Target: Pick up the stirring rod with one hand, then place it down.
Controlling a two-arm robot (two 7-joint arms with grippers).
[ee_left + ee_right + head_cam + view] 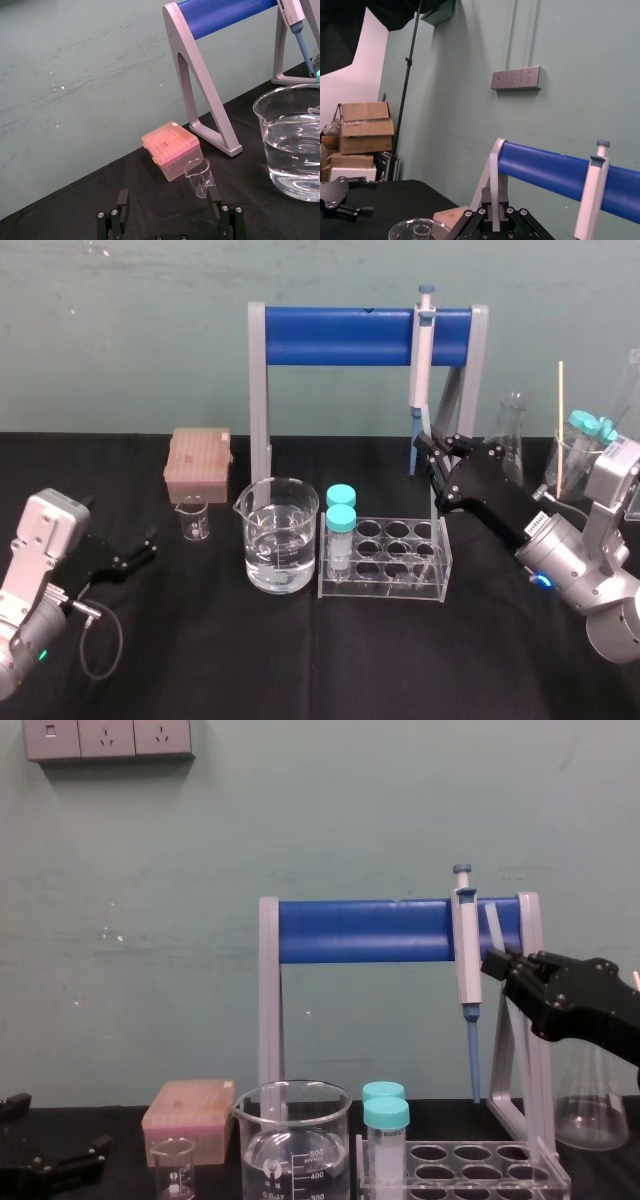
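Note:
My right gripper (426, 448) is raised above the tube rack, close to the hanging pipette. It is shut on the stirring rod (494, 197), a thin whitish translucent rod. In the right wrist view the rod rises straight up from between the closed fingers. In the chest view the stirring rod (494, 942) slants up from the right gripper (497, 963) across the front of the blue bar. My left gripper (142, 545) rests low over the black table at the far left, fingers (122, 202) spread open and holding nothing.
A grey stand with a blue bar (340, 335) holds a pipette (422, 360). In front stand a large water beaker (278, 540), a clear tube rack (395, 562) with two capped tubes, a small beaker (194, 518) and a pink tip box (198, 465). A flask (512, 430) stands at right.

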